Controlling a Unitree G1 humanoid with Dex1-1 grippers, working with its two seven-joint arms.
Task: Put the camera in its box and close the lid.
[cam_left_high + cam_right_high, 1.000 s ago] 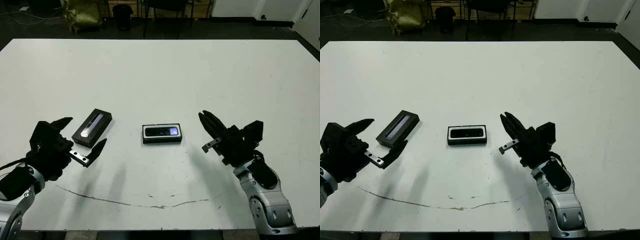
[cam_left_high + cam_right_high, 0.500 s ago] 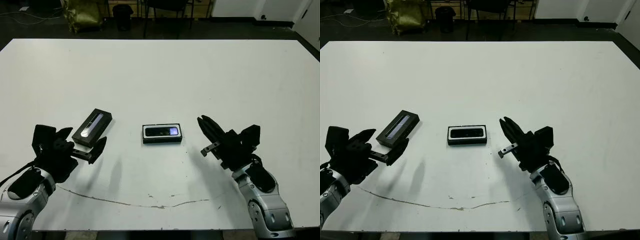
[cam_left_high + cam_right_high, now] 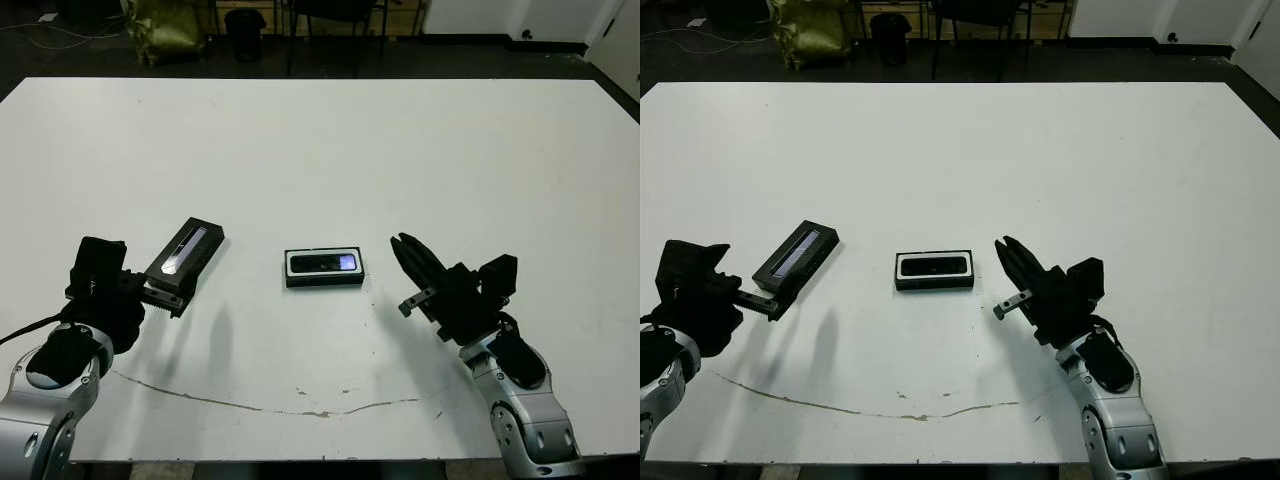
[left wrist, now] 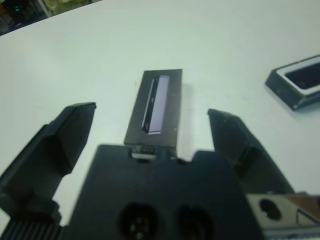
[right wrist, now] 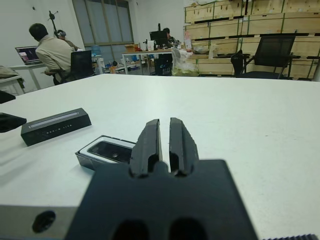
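Left wrist view: the left gripper (image 4: 152, 132) is spread wide, one finger (image 4: 65, 135) on each side of the near end of the lid (image 4: 156, 106), which lies between them on the table (image 4: 225, 45) and is not gripped. From the head camera, the left arm reaches low over the front left of the table, its gripper at the lid's near end. The right gripper (image 3: 1008, 262) hovers just right of the box (image 3: 324, 267), pointing up-table, its two fingers (image 5: 148, 142) pressed nearly together with only a thin slit between them, holding nothing.

The lid is a flat black rectangle lying slantwise, a silvery stripe running along its top. The box sits open near the table's middle, black outside with a white rim. The camera (image 3: 325, 263) lies inside it, a slim black bar with a bluish glint at its right end.
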